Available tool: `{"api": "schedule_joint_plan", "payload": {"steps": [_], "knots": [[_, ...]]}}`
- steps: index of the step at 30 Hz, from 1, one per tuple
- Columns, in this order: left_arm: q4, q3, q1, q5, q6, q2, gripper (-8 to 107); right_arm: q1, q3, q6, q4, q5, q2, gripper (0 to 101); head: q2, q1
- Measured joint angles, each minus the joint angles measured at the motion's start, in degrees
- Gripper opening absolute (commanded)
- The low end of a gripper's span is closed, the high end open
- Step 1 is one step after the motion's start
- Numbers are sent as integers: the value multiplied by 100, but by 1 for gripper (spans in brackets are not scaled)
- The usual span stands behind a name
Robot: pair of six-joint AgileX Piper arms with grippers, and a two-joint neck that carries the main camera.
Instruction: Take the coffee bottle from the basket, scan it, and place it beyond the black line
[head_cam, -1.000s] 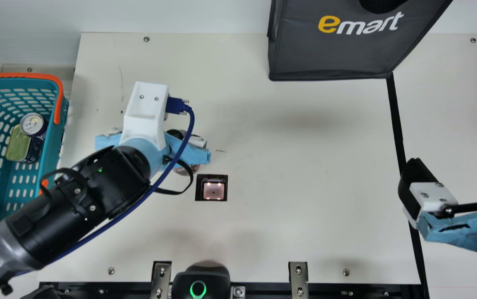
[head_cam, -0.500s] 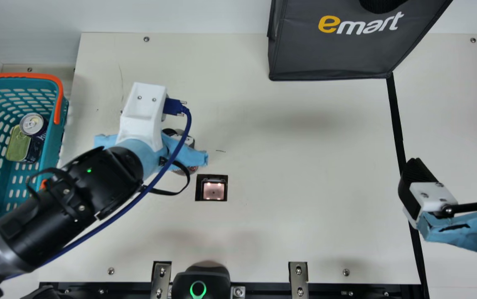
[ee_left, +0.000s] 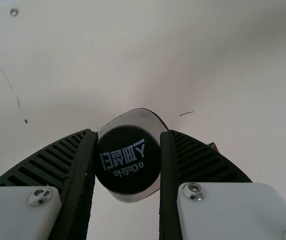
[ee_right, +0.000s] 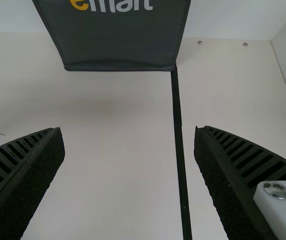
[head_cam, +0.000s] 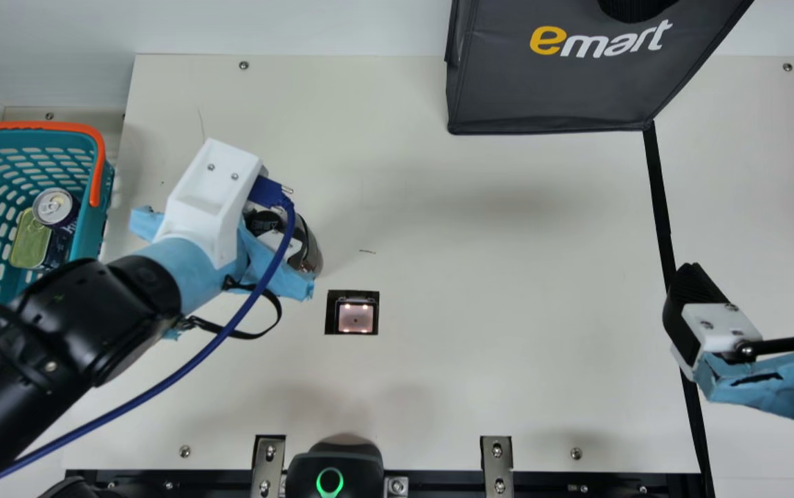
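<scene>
Bottle (ee_left: 142, 118) first, in the left wrist view: my left gripper (ee_left: 128, 134) has its two ribbed fingers drawn in against opposite sides of the black cap (ee_left: 128, 160), and I judge it gripped there. I look almost straight down on the cap, so the bottle's long axis runs away from my palm, roughly along my reach, with the clear body showing past the cap's edge. Whether the base touches the bench I cannot tell.

In the main view the bottle is out of the basket (head_cam: 30, 127), where a can (head_cam: 53, 207) and a tin (head_cam: 29, 240) sit. Part of its body juts from under my left arm, over the bench (head_cam: 480, 346) and just beside the scanner (head_cam: 355, 317). That is what the next move turns on: the scanner lies to the right of the bottle and a little nearer my base, so I think a short swing that way, with the barcode turned to the glass, would serve. I cannot tell whether it has been read. The left arm is much the nearer. The black line (head_cam: 658, 200) is well apart, over to the right, near my right gripper (head_cam: 754, 273).

In the right wrist view that gripper's fingers stand wide apart with nothing held, the line passing between them towards the lower corner of the bag (ee_right: 115, 40).
</scene>
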Motion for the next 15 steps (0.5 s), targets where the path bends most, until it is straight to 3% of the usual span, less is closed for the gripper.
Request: {"api": "schedule_joint_plan", "payload": {"steps": [15], "knots": [[-1773, -333, 378, -16, 3013, -61, 10, 0, 0, 0, 0, 0, 0, 91, 0, -9]]}}
